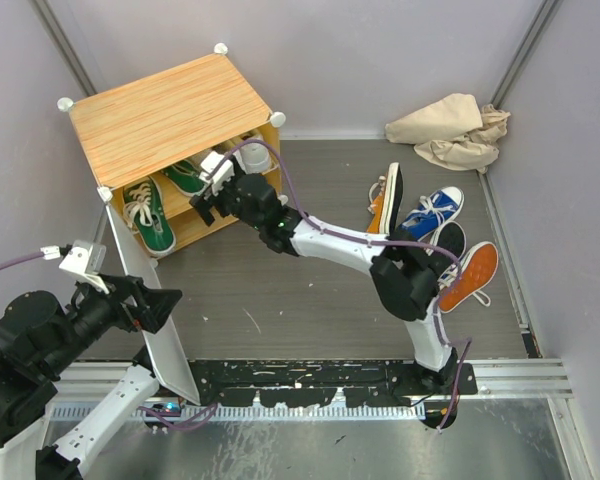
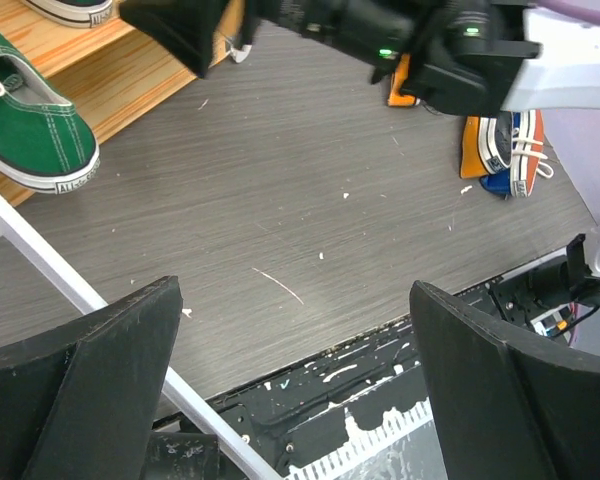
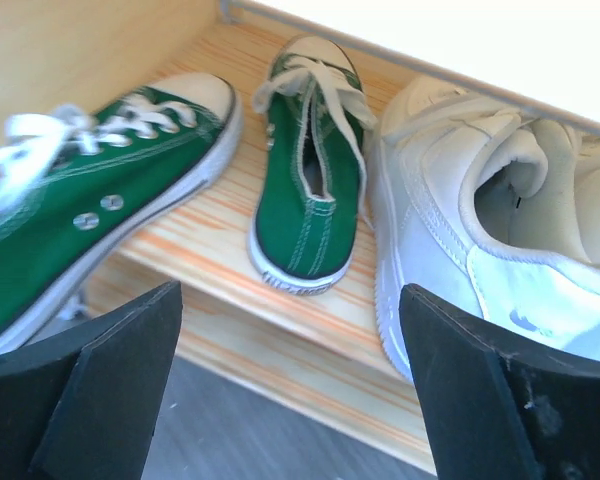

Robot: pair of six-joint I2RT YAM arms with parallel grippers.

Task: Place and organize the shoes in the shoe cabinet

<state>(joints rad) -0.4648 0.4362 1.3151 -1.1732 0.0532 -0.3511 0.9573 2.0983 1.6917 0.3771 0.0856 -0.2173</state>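
Two green canvas lace-up sneakers [image 1: 148, 215] sit inside the wood-topped shoe cabinet [image 1: 165, 115], with a white sneaker [image 1: 252, 155] beside them. The right gripper [image 1: 212, 182] is at the opening and the left gripper [image 1: 152, 305] is beside the open white door [image 1: 170, 350]. Orange and blue sneakers [image 1: 470, 275] lie close together on the right. Left wrist: fingers [image 2: 90, 390] spread wide, gripping nothing. Right wrist: fingers [image 3: 90, 390] wide apart and empty, one green sneaker on the wooden shelf [image 3: 220, 250] straight ahead.

Light striped wood-grain on shoe cabinet [image 1: 170, 115] top, matt weave on green canvas shoes [image 3: 305, 215], white cord laces, rubbery white soles, smooth faintly glossy white sneaker [image 3: 430, 250], dark matt streaked table [image 1: 280, 290], scuffed, soft crumpled beige cloth [image 1: 450, 130]
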